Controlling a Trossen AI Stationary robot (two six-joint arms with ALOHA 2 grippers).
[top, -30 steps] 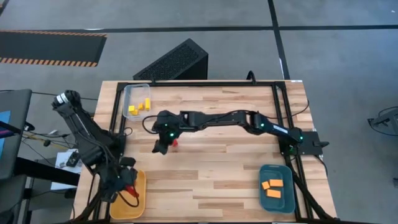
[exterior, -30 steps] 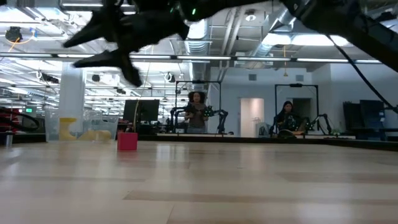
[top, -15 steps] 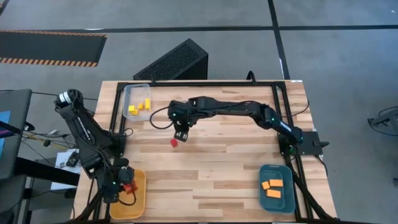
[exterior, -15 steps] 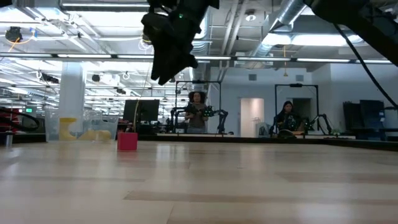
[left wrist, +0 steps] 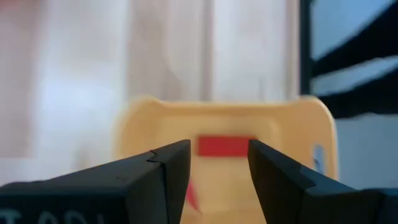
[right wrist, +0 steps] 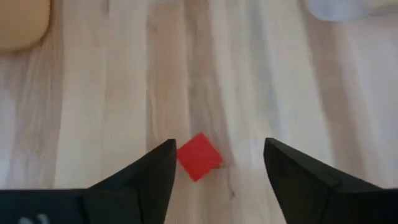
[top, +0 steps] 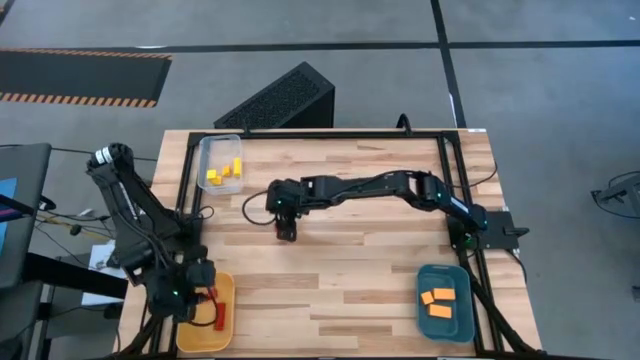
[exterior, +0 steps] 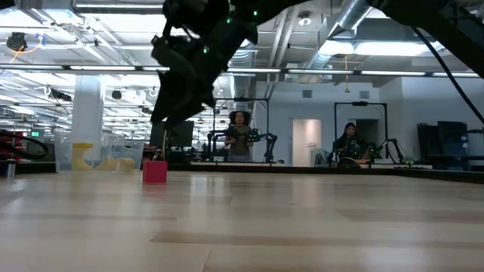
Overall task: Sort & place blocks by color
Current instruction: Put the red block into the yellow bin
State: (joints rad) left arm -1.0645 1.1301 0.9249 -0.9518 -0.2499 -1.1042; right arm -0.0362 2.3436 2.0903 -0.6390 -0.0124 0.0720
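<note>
Since half a second ago the right pincer (top: 286,232) has dropped over the red cube (right wrist: 199,157), which now lies on the worktop (top: 350,270) between its spread fingers (right wrist: 140,180) (untouched), left of centre in the high view. The left pincer (top: 192,297) is still over the yellow tray (top: 226,335) at lower left, spread and empty; red blocks (left wrist: 226,146) lie inside. Yellow blocks (top: 226,172) sit in the clear tray (top: 203,150) at upper left, orange blocks (top: 438,302) in the teal tray (top: 462,320) at lower right.
</note>
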